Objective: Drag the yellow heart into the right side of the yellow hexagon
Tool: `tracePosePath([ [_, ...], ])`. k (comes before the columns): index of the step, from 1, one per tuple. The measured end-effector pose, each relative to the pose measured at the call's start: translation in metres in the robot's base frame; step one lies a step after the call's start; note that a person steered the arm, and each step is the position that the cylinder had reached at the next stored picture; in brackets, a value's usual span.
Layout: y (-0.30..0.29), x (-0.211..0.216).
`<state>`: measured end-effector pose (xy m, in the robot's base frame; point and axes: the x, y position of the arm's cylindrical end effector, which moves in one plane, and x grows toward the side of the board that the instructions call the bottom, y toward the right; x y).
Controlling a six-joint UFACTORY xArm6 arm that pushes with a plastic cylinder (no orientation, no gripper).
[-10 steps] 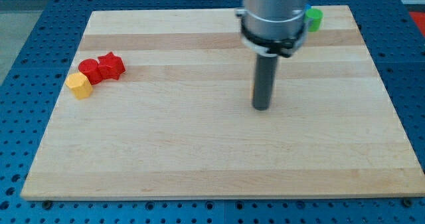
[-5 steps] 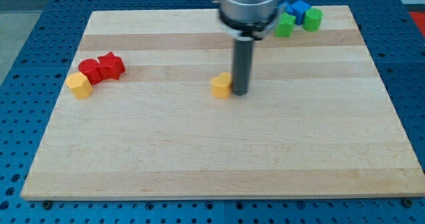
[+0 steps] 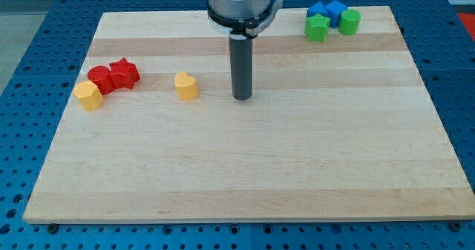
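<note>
Daylight now shows between my tip (image 3: 242,98) and the small yellow heart block (image 3: 186,86), which has slid leftward; no claw exists, nothing is held. Nearer the table's left edge waits the yellow hexagon block (image 3: 88,96), touching the red blocks (image 3: 113,76); probably more pushing ahead.

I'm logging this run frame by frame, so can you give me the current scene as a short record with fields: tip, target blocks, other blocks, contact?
tip: my tip rests on the wooden board, near its middle
yellow heart, to the view's left of my tip
yellow hexagon, near the board's left edge
contact: tip and heart apart; heart and hexagon apart
red blocks: a round one and a star-like one, between the hexagon and the heart, nearer the view's top
far cluster: blue blocks and green blocks at the view's top right
</note>
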<state>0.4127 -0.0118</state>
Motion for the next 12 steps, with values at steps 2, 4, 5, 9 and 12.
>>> tracePosePath([
  [2,-0.059,-0.011],
  [4,-0.118,-0.011],
  [5,-0.136,-0.01],
  [9,-0.156,0.01],
  [12,-0.147,0.042],
])
